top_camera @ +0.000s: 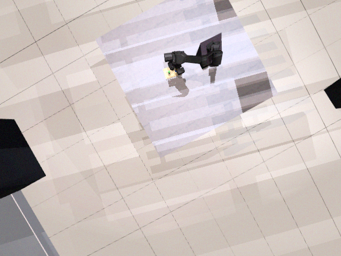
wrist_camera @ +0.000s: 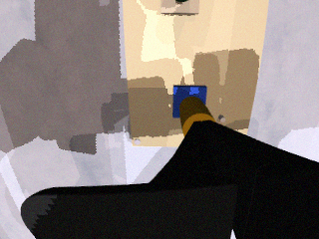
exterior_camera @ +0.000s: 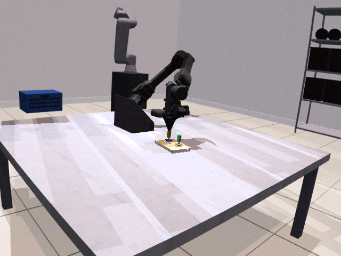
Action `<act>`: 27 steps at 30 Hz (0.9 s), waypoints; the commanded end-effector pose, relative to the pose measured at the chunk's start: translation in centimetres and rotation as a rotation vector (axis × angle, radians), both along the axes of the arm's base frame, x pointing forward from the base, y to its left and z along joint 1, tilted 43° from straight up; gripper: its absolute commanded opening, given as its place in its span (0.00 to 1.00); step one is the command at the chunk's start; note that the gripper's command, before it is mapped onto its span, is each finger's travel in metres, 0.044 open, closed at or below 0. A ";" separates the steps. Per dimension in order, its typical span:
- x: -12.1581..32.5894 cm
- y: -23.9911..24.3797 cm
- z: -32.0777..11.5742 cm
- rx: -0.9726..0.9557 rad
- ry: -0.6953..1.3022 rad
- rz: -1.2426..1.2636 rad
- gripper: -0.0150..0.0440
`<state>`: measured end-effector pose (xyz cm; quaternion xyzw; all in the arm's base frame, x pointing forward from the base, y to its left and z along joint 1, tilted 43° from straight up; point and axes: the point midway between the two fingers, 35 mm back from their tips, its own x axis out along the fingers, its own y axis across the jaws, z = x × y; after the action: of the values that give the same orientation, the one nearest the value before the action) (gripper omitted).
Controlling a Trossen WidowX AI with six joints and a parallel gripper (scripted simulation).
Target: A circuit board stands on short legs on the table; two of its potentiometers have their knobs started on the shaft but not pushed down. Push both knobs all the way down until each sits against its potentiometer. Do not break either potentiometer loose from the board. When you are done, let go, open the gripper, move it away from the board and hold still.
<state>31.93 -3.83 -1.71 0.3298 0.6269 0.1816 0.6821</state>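
The tan circuit board stands on short legs. An orange knob stands upright over the blue potentiometer; a small gap seems to show below it in the exterior view. A green knob stands over the pale grey potentiometer, also with a gap below it. My gripper is shut on the orange knob. Its tips are at the top of the orange knob and seem to touch it; they hide part of that knob in the wrist view.
My arm's dark base stands on the pale table, behind the board in the exterior view. Off the table are a blue box, another robot arm on a black stand and a shelf rack.
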 end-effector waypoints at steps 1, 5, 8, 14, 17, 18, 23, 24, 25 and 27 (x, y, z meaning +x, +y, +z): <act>0.2 0.4 -0.2 0.005 -0.001 0.006 0.25; 0.2 0.5 -0.3 0.005 -0.001 0.006 0.25; 0.2 0.6 -0.4 0.005 -0.001 0.006 0.25; 0.2 0.6 -0.4 0.005 -0.001 0.006 0.25; 0.2 0.6 -0.4 0.005 -0.001 0.006 0.25; 0.2 0.6 -0.4 0.005 -0.001 0.006 0.25; 0.2 0.7 -0.5 0.005 -0.001 0.006 0.25; 0.2 0.7 -0.5 0.005 -0.001 0.006 0.25; 0.2 0.7 -0.5 0.005 -0.001 0.006 0.25; 0.2 0.7 -0.5 0.005 -0.001 0.006 0.25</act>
<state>31.92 -3.73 -1.85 0.3317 0.6262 0.1798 0.6823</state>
